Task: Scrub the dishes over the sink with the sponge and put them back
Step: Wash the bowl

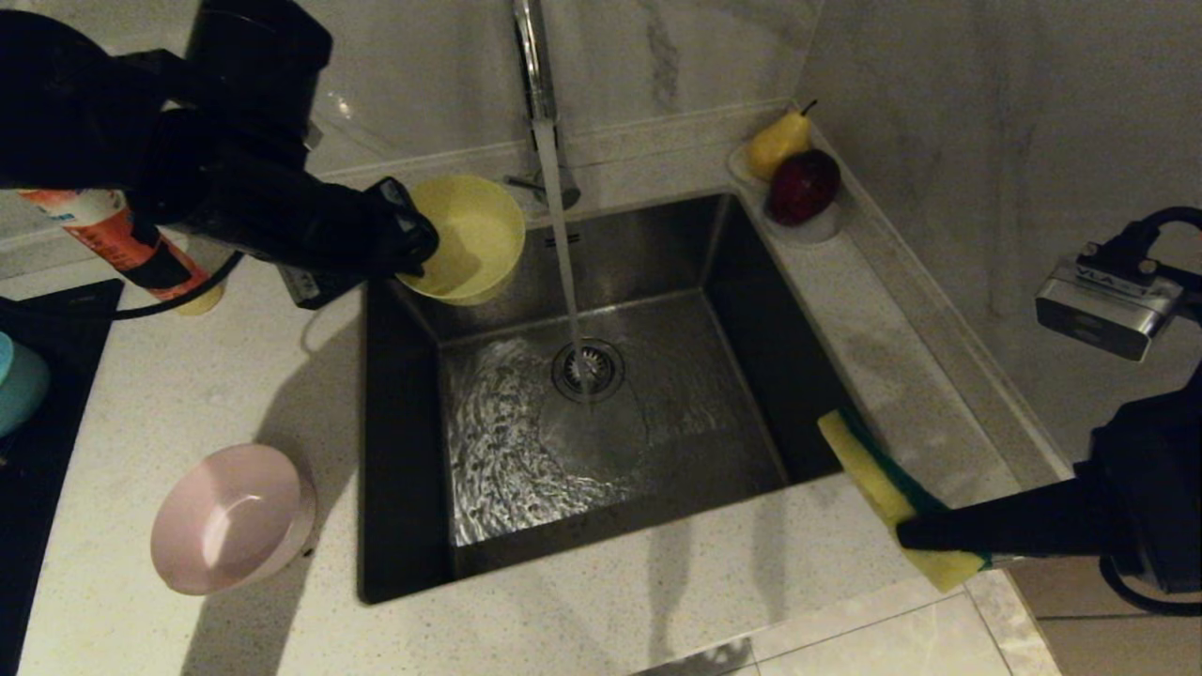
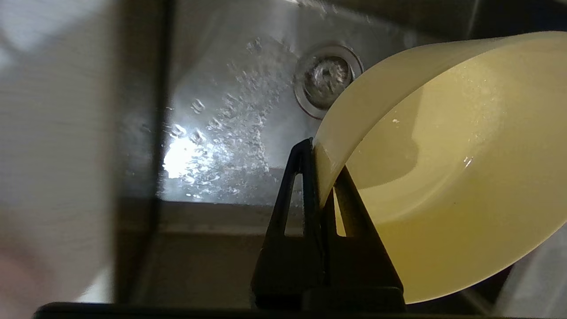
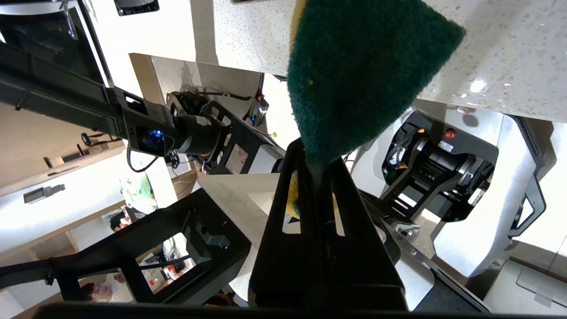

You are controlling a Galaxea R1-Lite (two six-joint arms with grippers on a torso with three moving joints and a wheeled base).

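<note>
At the far left edge a light blue round plastic bowl [image 1: 17, 380] sits on a dark surface, and a pale pink round plastic bowl [image 1: 232, 517] rests on the speckled stone counter [image 1: 225, 376] near the sink's left front corner; neither looks handled yet. The left gripper [image 1: 413, 239] pinches the rim of a pale yellow round plastic bowl [image 1: 472, 237], tilted over the back left of the square stainless steel sink [image 1: 601, 422], where the tall chrome tap [image 1: 535, 56] runs water. At the right, the right gripper [image 1: 925, 535] clamps the green-and-yellow rectangular sponge [image 1: 878, 474] over the counter edge, well apart from that bowl. Scrubbing seems not yet begun. An orange-and-white bottle [image 1: 113, 239] shows no readable writing.
</note>
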